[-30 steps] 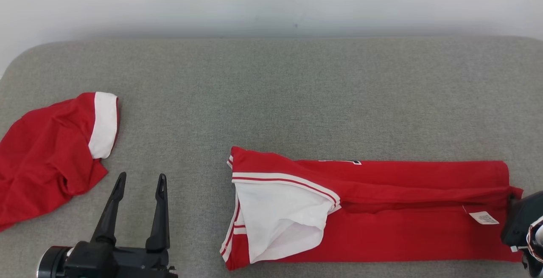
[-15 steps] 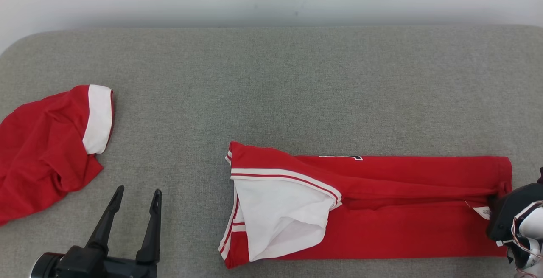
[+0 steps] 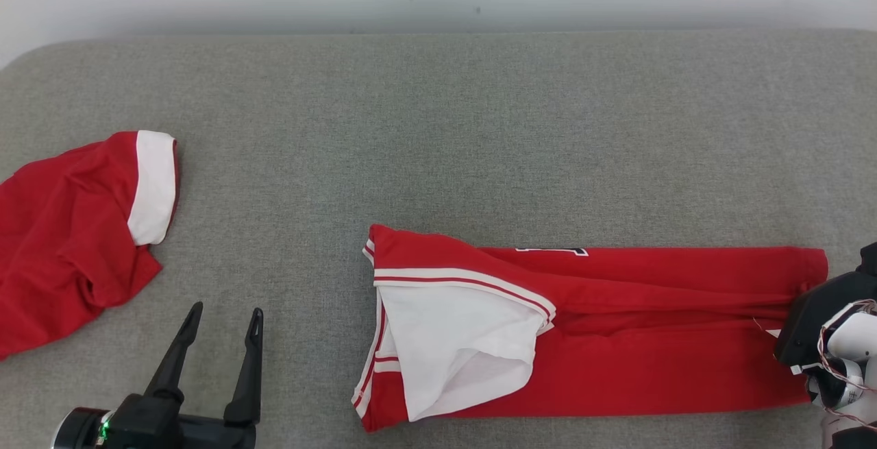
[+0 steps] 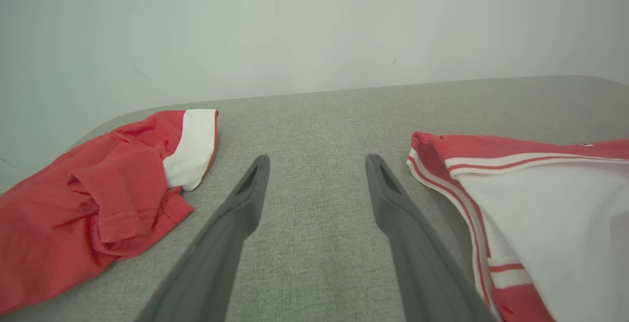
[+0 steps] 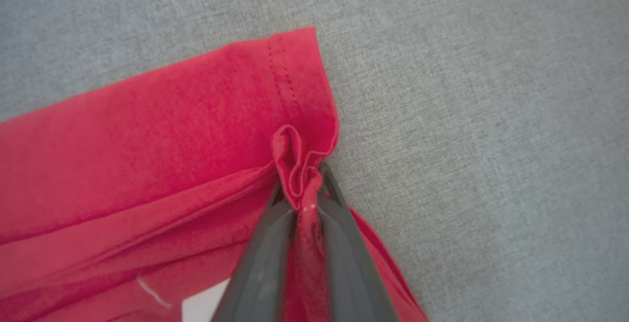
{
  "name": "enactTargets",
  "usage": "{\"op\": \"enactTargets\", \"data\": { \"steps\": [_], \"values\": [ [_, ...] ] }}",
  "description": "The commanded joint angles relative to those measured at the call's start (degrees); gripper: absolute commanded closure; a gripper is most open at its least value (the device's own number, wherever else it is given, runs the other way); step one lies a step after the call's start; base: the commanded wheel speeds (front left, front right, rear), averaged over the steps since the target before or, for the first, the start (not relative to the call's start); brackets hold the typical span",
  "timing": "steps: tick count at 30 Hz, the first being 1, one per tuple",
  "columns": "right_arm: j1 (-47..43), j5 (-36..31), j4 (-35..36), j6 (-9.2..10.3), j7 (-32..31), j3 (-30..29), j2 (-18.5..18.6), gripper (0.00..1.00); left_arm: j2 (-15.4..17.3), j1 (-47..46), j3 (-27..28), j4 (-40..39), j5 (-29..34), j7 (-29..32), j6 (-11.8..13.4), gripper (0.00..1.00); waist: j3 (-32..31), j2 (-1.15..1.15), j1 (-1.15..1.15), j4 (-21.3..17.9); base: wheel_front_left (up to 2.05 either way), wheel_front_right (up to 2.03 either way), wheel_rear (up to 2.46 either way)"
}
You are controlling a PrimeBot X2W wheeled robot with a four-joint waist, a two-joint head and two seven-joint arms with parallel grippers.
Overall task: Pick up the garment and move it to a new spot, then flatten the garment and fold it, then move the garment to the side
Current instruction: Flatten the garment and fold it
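1 red shirt [image 3: 651,367] lies folded into a long strip at the near right of the grey pad [image 3: 438,127], with a white sleeve [image 3: 459,339] at its left end. The right gripper [image 5: 302,189] pinches its bunched right hem. The left gripper [image 3: 225,312] is spread and empty, between the shirt and 1 crumpled red top [image 3: 62,243] at far left.

1 crumpled red cloth [image 3: 68,229], perhaps a shirt, on grey padded surface [image 3: 438,127]
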State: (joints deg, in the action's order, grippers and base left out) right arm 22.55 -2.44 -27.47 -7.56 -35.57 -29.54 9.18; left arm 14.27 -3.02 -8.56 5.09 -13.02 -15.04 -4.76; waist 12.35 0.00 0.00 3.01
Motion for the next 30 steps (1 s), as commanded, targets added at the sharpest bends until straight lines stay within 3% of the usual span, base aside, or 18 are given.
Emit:
{"op": "enactTargets", "data": {
  "steps": [1,10,21,25,30],
  "values": [
    [-1.2,0.5,-1.9,0.16,-0.7,0.2,-0.8,1.0,-0.2,-0.9,0.3,0.1,0.3,-0.2,0.3,0.0,0.0,0.0,0.0,-0.1,0.0,0.0,0.0],
    [1.0,-2.2,3.6,0.17,4.4,-4.6,1.0,1.0,-1.7,-1.1,2.1,2.6,-3.6,0.3,1.1,0.0,-2.1,0.0,0.0,-1.0,0.0,0.0,0.0],
    [1.6,-14.0,10.9,0.16,10.2,-12.7,2.6,1.0,-3.0,0.7,3.2,4.5,-6.2,0.5,2.7,0.0,-6.3,0.0,0.0,-1.4,0.0,0.0,0.0],
    [1.6,-16.2,12.3,0.16,11.2,-11.0,1.5,1.0,-3.4,1.4,3.4,5.4,-6.6,0.3,2.7,0.0,-7.8,0.0,0.0,-1.4,0.0,0.0,0.0],
    [0.2,-13.4,14.1,0.16,9.3,-4.5,-1.4,1.0,-4.0,2.0,3.1,6.1,-6.9,0.1,2.8,0.0,-9.0,0.0,0.0,-1.4,0.0,0.0,0.0]
  ]
}}
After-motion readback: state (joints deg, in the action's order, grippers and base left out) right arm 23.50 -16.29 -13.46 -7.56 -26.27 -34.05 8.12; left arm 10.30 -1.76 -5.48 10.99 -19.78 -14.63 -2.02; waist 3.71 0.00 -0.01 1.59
